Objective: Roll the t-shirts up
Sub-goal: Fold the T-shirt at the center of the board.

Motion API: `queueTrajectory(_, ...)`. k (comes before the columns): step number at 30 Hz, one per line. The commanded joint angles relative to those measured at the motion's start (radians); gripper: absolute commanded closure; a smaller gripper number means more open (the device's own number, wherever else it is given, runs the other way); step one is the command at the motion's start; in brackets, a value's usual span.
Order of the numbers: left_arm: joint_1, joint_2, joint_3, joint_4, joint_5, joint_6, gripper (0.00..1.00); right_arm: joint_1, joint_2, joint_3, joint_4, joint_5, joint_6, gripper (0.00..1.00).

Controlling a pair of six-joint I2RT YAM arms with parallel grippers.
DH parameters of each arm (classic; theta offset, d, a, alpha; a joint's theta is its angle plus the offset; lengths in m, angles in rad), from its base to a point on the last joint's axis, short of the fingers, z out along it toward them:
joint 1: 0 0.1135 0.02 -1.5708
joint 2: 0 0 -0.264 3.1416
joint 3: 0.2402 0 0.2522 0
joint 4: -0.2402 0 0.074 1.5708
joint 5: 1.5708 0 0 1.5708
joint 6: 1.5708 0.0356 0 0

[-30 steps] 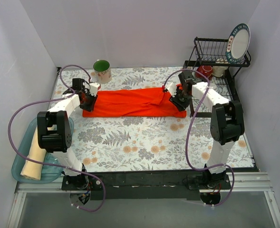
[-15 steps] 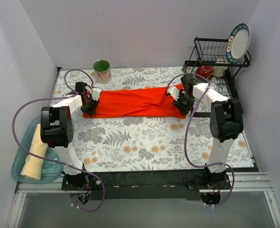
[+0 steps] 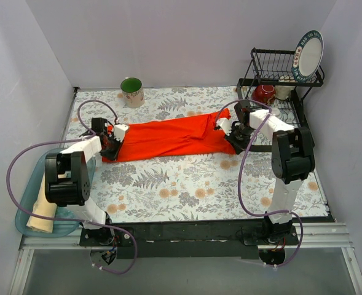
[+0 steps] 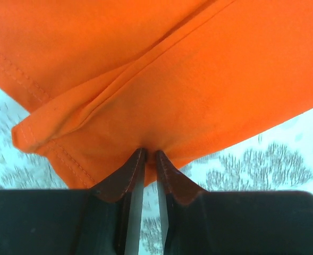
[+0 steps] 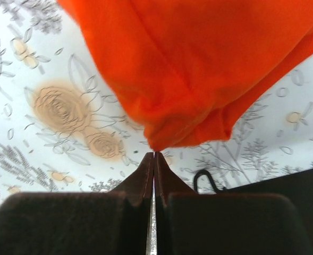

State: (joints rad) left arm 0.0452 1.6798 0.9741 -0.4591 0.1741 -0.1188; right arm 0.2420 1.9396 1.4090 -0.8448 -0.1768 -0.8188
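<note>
Both ends of the orange-red shirt pinched; the cream shirt lies in the basin.

Nearest, at the table's [image 3: 181, 184] left edge, the cream t-shirt [image 3: 43, 206] lies rolled in a teal basin [image 3: 21, 220]. Mid-table, the orange-red t-shirt [image 3: 168, 138] is spread as a long band running left to right, folded lengthwise, with a hem seam visible in the left wrist view. The left gripper [image 4: 150, 155] has its jaws drawn almost together, nipping the near edge of the shirt's left end. The right gripper [image 5: 154, 154] has its jaws pressed tight on a bunched tip of cloth at the shirt's right end; the cloth there is blurred. Farther back, a green mug [image 3: 132, 91] stands beyond the shirt's left half, well apart from it. At the far right is a dish rack [image 3: 279, 67] with an upright plate [image 3: 308, 55] and a red cup [image 3: 264, 93].
</note>
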Motion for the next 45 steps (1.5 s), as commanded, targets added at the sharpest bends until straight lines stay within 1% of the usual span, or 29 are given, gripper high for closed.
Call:
queueTrajectory(1,0.028,-0.119,-0.107,-0.085,-0.045,0.079,0.87,-0.009,-0.067,-0.021,-0.108,-0.075,-0.069,0.99)
queueTrajectory(6,0.035,-0.16,-0.137,-0.089,-0.051,0.091,0.87,-0.009,-0.093,-0.039,-0.125,-0.088,-0.106,0.99)
queueTrajectory(7,0.035,-0.16,-0.132,-0.089,-0.05,0.09,0.86,-0.01,-0.094,-0.033,-0.125,-0.101,-0.109,0.97)
queueTrajectory(9,0.035,-0.154,-0.124,-0.089,-0.044,0.082,0.82,-0.012,-0.1,-0.021,-0.131,-0.162,-0.114,0.85)
queueTrajectory(10,0.035,-0.15,-0.12,-0.09,-0.039,0.079,0.81,-0.01,-0.102,-0.015,-0.126,-0.18,-0.117,0.75)
queueTrajectory(13,0.035,-0.132,-0.097,-0.092,-0.036,0.068,0.79,-0.012,-0.088,0.002,-0.108,-0.205,-0.102,0.65)
queueTrajectory(16,0.035,-0.114,-0.075,-0.096,-0.035,0.064,0.78,-0.01,-0.048,0.024,-0.1,-0.197,-0.094,0.61)
queueTrajectory(19,0.035,-0.101,-0.064,-0.095,-0.033,0.059,0.78,-0.012,-0.031,0.031,-0.068,-0.187,-0.088,0.6)
queueTrajectory(23,0.036,-0.086,-0.058,-0.096,-0.035,0.05,0.77,-0.012,0.022,0.059,-0.068,-0.188,-0.088,0.6)
queueTrajectory(27,0.035,-0.077,-0.052,-0.098,-0.039,0.048,0.77,-0.01,0.062,0.088,-0.057,-0.201,-0.089,0.62)
queueTrajectory(28,0.036,-0.075,-0.052,-0.101,-0.039,0.048,0.77,-0.009,0.07,0.093,-0.057,-0.204,-0.089,0.69)
queueTrajectory(30,0.036,-0.072,-0.051,-0.102,-0.042,0.051,0.77,-0.009,0.093,0.107,-0.05,-0.193,-0.092,0.78)
queueTrajectory(31,0.036,-0.069,-0.055,-0.102,-0.045,0.056,0.77,-0.009,0.099,0.11,-0.04,-0.182,-0.094,0.85)
queueTrajectory(34,0.035,-0.068,-0.061,-0.101,-0.061,0.076,0.78,-0.015,0.108,0.122,-0.046,-0.148,-0.137,0.94)
queueTrajectory(37,0.035,-0.074,-0.064,-0.09,-0.067,0.094,0.78,-0.023,0.101,0.14,-0.066,-0.136,-0.184,0.98)
queueTrajectory(41,0.036,-0.068,-0.058,-0.082,-0.074,0.103,0.78,-0.033,0.101,0.171,-0.083,-0.104,-0.256,0.99)
queueTrajectory(45,0.039,-0.061,-0.054,-0.082,-0.074,0.107,0.78,-0.04,0.113,0.203,-0.096,-0.087,-0.282,0.99)
